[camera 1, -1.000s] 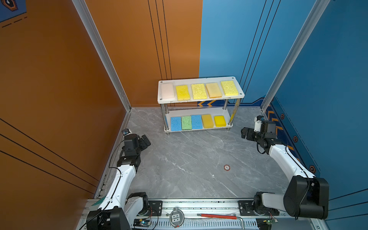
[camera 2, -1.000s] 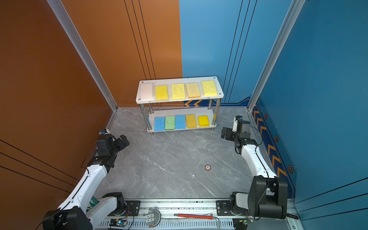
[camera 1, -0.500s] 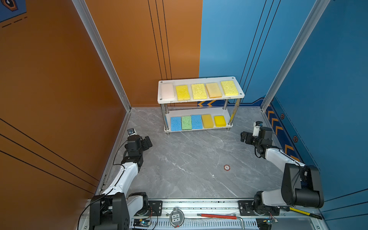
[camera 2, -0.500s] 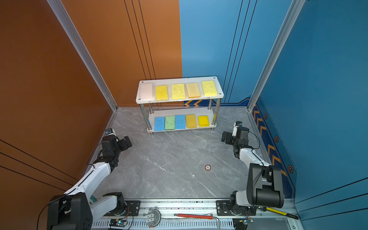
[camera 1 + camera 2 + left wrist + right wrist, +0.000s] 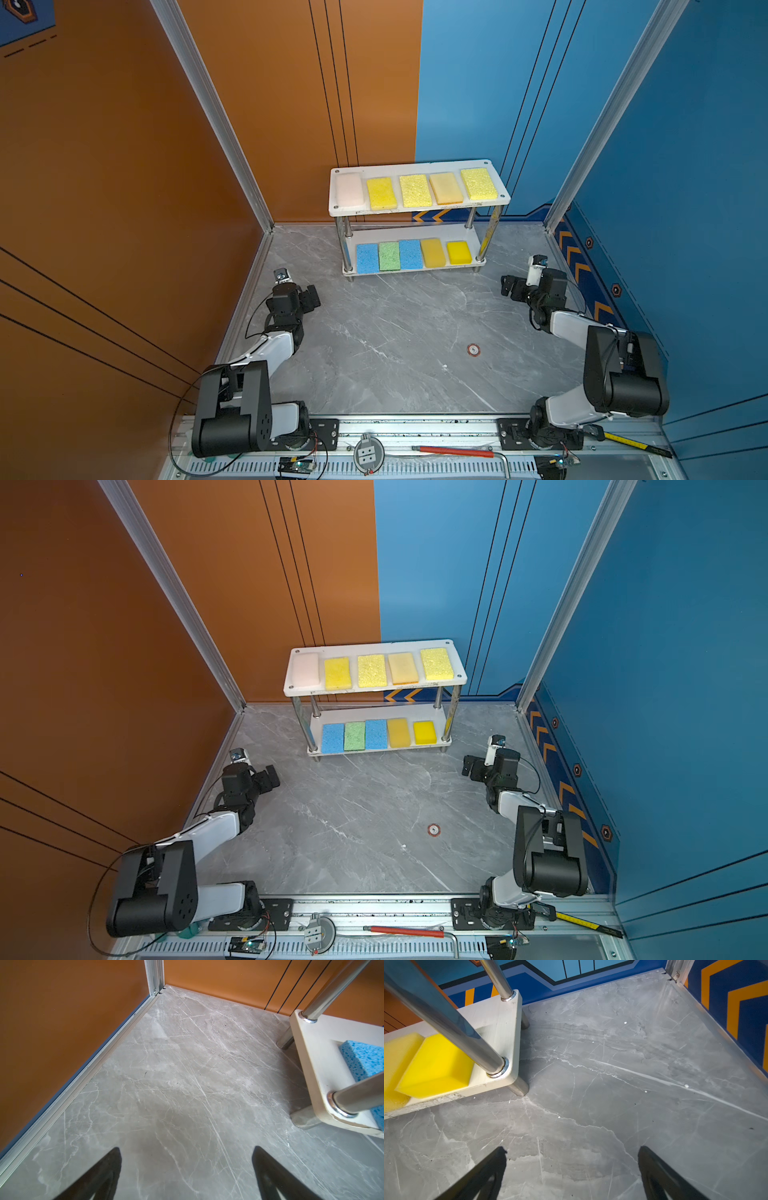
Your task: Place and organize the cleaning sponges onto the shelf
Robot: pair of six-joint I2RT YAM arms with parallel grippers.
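Sponges (image 5: 414, 190) all on shelf (image 5: 419, 209), five per tier, long axes near-to-far. Far and inward of left gripper (image 5: 311, 297) and right gripper (image 5: 510, 286), the right slightly nearer. Both spread wide, empty. Nothing left to fetch, seemingly.

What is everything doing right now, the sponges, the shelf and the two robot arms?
Shelf: standing upright, sponges on both boards.
Top sponges: five lying flat in a row on the upper board.
Bottom sponges: five lying flat in a row on the lower board.
Left arm: jaws open, holding nothing, clear of the shelf.
Right arm: jaws open, holding nothing, clear of the shelf.
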